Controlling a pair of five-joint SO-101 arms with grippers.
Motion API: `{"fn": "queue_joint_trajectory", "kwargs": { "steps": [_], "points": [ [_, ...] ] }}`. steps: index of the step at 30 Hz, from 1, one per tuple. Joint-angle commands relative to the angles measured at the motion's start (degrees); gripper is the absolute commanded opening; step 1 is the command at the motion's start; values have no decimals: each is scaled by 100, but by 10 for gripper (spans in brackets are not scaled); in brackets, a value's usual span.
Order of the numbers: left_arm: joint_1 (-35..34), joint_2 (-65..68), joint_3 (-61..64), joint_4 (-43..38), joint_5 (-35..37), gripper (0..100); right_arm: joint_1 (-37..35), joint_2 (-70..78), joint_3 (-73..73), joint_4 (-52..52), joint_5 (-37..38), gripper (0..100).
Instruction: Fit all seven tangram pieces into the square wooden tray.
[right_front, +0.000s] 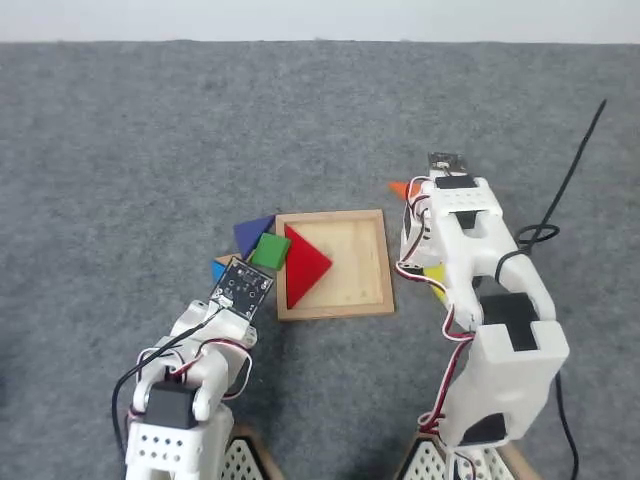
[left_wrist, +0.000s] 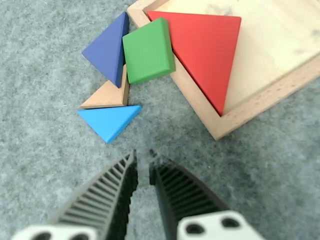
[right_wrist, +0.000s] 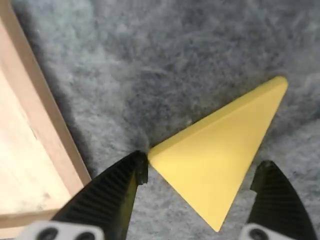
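Only the red triangle (left_wrist: 205, 50) is in the tray (right_front: 350, 262) so far, tucked against one side. The green square (left_wrist: 148, 50) sits on the rim right next to it. The dark blue triangle (left_wrist: 107, 50), tan piece (left_wrist: 107, 96) and light blue triangle (left_wrist: 110, 120) are bunched just outside on the grey table (right_front: 150, 150). The left claw (left_wrist: 142, 160) hangs near them, pretty much clenched on nothing. The right claw (right_wrist: 200, 192) is spread wide around the yellow triangle (right_wrist: 220, 165), beside the tray's other side. An orange piece (right_front: 400, 187) lies past that arm.
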Motion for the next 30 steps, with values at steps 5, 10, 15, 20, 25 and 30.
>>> {"fn": "queue_joint_trajectory", "kwargs": {
  "steps": [5, 10, 15, 20, 25, 30],
  "points": [
    [-9, -26, -48, 26, 18, 42, 84, -66, -70, -242, -132, 291],
    [-9, -26, -48, 26, 18, 42, 84, -75, -167, -330, -448, 331],
    [-9, -26, -48, 26, 18, 42, 92, -31, -281, -303, -475, 333],
    [-9, -26, -48, 26, 18, 42, 119, -57, -281, -330, -651, 333],
    [-9, -26, -48, 26, 18, 42, 92, -48, -290, -382, -835, 333],
    [-9, -26, -48, 26, 18, 42, 127, -22, -290, -593, -835, 333]
  ]
}}
